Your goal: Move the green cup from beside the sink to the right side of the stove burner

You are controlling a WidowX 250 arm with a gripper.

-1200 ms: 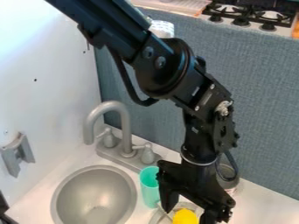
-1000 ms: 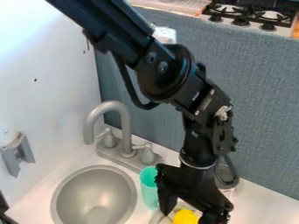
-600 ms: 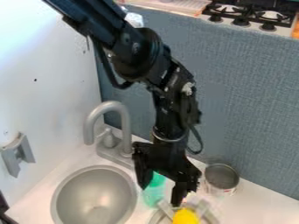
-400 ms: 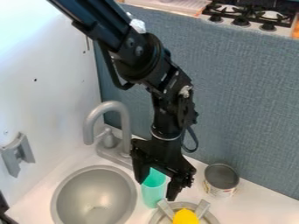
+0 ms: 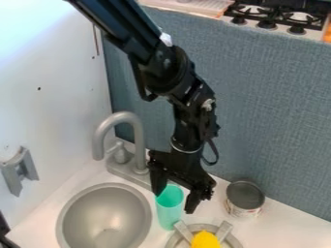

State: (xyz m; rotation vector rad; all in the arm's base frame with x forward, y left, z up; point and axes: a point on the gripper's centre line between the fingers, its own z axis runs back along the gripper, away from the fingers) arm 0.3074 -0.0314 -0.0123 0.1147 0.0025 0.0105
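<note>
Black claw, fingers spread wide and gripping nothing, hangs at a turquoise cup on the white worktop. From the cup, an open tin stands at three o'clock, a yellow object on a metal dish at five, a sink at nine.

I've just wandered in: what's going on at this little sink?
A black robot arm has its pincer over the counter, with the two fingers apart about the upper part of a turquoise cup. I can't tell whether they touch it. The cup stands upright on the counter beside the round sink. Nearby are a round grey dish with something yellow at it and an open tin can.
</note>
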